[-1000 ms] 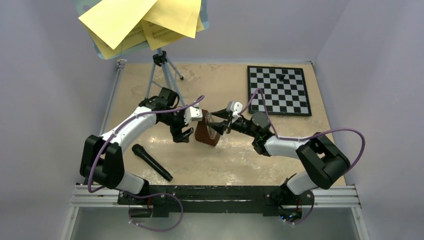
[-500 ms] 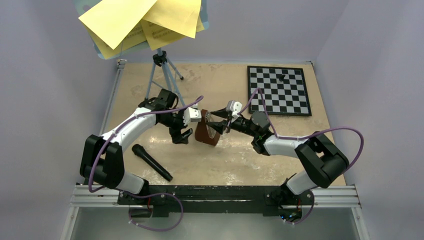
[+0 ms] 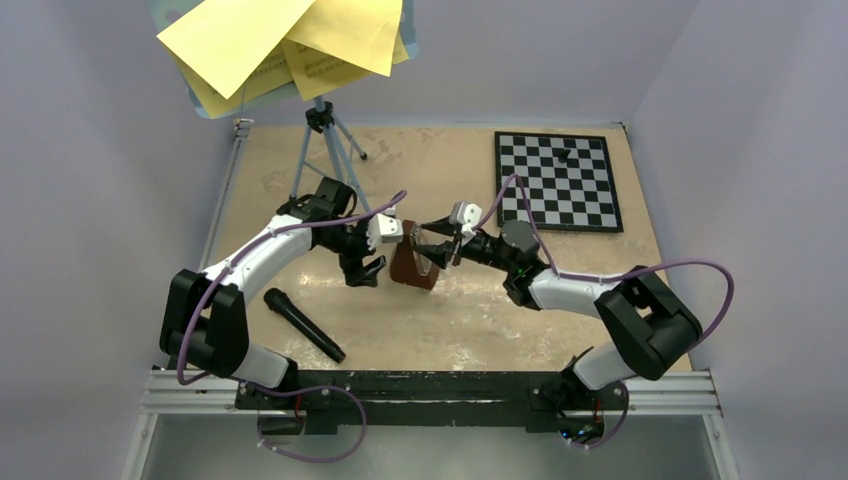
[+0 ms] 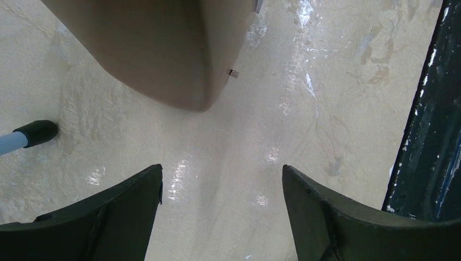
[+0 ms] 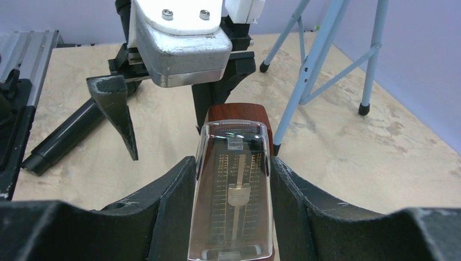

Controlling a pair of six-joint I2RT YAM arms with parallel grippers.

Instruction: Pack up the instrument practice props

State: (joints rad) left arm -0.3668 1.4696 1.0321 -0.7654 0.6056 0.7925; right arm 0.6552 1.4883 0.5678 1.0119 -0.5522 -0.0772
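metronome (image 3: 412, 268) hangs above mid-table between the two arms, near the legs of the music stand (image 3: 325, 150). right gripper (image 5: 232, 168) has its fingers flush on both flanks of the clear front cover (image 5: 232, 217), which reads as clamped on it. left gripper (image 4: 222, 174) is spread wide just beside the wooden body, holding nothing. handling guess: rigid wood shell, dense for its size, tapered so a grip can creep upward. the cover looks slick and brittle, so i'd bite low on the wood sides. room: stand foot (image 4: 35, 132) is close on the left, microphone (image 3: 303, 324) lies on the near side, chessboard (image 3: 558, 180) is well apart, far right. bare table (image 3: 470, 330) near-right looks like the free lane. sheet-music pages (image 3: 240, 40) sit up on the stand tray. no box in view.
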